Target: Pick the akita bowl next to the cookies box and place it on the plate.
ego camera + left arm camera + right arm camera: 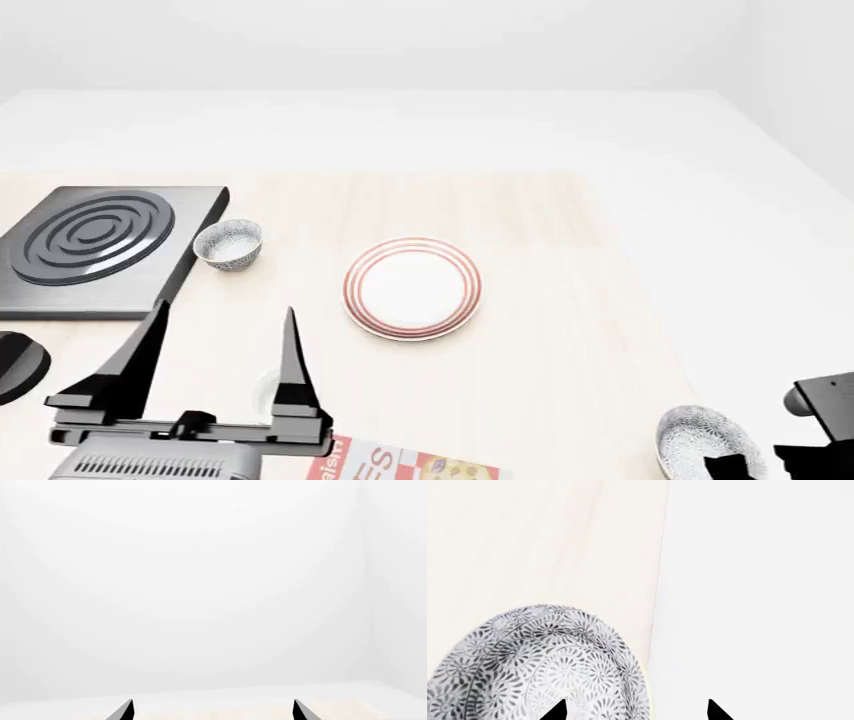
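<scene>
Nothing is placed yet: the near-right bowl [707, 440] is only lined up before the wide-open right gripper [635, 711], and the plate [411, 288] is left bare.

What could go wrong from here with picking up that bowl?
The akita bowl sits near the table edge by the right gripper; a clumsy close could nudge it off. A look-alike second bowl beside the stove could be grabbed by mistake. The left gripper hovers near the cookies box and could bump it.

Left claw [220, 350] with tapered black fingers, grey ribbed base, right claw [787, 455] black
</scene>
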